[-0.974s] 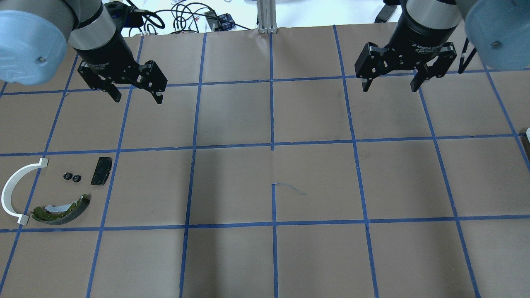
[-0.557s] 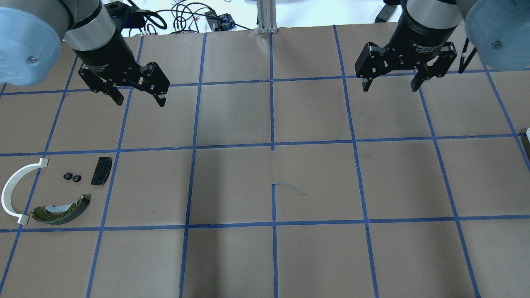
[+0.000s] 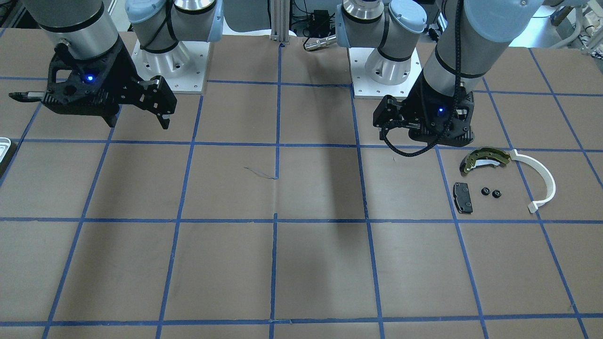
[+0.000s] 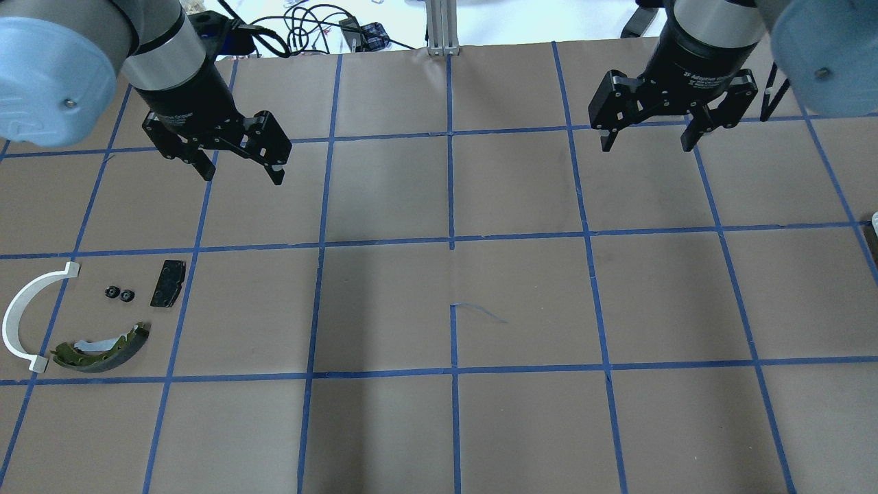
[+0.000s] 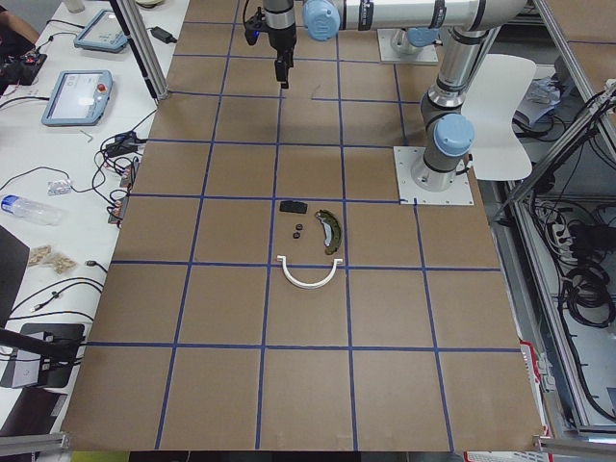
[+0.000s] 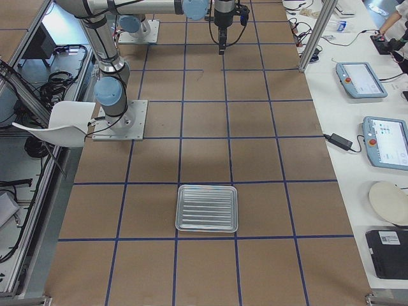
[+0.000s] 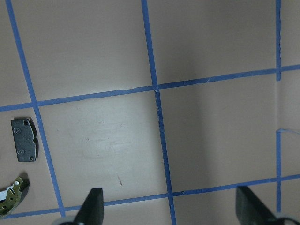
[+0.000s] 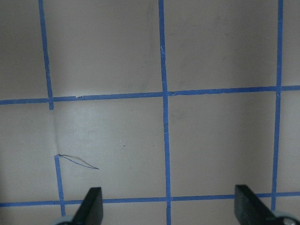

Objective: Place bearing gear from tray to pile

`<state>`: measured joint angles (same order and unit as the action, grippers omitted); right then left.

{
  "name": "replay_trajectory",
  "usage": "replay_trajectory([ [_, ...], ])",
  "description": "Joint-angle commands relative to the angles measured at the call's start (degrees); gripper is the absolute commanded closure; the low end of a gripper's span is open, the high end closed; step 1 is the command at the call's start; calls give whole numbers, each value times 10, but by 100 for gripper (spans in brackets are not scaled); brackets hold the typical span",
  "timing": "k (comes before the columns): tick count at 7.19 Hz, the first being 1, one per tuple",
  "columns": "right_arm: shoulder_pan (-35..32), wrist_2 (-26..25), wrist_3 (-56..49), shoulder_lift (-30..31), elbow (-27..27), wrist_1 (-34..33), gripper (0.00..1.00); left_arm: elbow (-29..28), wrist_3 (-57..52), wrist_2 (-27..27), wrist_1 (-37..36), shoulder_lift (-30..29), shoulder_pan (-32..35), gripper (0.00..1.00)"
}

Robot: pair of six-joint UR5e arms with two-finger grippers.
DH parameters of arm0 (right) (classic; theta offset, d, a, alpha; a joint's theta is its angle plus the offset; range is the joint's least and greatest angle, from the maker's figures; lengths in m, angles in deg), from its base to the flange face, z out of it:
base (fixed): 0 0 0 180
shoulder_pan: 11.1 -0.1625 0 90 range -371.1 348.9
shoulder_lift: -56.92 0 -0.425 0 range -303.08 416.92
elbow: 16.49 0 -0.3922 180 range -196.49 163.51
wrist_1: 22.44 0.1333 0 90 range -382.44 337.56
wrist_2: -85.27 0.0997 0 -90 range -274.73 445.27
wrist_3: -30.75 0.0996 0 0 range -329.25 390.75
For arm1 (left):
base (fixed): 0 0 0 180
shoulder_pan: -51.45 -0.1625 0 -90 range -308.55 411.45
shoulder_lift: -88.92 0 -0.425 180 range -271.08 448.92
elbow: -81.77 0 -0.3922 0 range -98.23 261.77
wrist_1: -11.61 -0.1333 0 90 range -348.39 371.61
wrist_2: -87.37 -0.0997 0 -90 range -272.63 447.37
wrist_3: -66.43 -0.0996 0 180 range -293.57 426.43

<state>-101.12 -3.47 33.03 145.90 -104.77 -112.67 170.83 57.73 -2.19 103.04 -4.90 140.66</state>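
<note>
Black bearing gears (image 4: 127, 296) sit flat, their row aimed at brake pad (image 4: 168, 283).

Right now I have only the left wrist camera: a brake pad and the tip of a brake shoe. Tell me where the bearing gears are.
Observer: Two small black round parts, likely the gears, lie on the table between the brake pad and the white arc.
Operator: Check the tray.
Observer: The tray shows nothing on it in the right-side view.
Operator: Report the right gripper.
Observer: The right gripper is open and holds nothing.
</note>
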Motion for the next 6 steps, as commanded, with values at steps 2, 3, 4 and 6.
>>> replay_trajectory([
  [2, -1, 1, 0, 1, 0, 0, 0, 5, -5, -3, 9, 15, -2, 0],
  [3, -1, 1, 0, 1, 0, 0, 0, 10, -6, -5, 9, 17, 3, 0],
  [4, 0, 1, 0, 1, 0, 0, 0, 14, -6, -3, 9, 20, 1, 0],
  [6, 0, 1, 0, 1, 0, 0, 0, 20, -4, -3, 9, 19, 3, 0],
])
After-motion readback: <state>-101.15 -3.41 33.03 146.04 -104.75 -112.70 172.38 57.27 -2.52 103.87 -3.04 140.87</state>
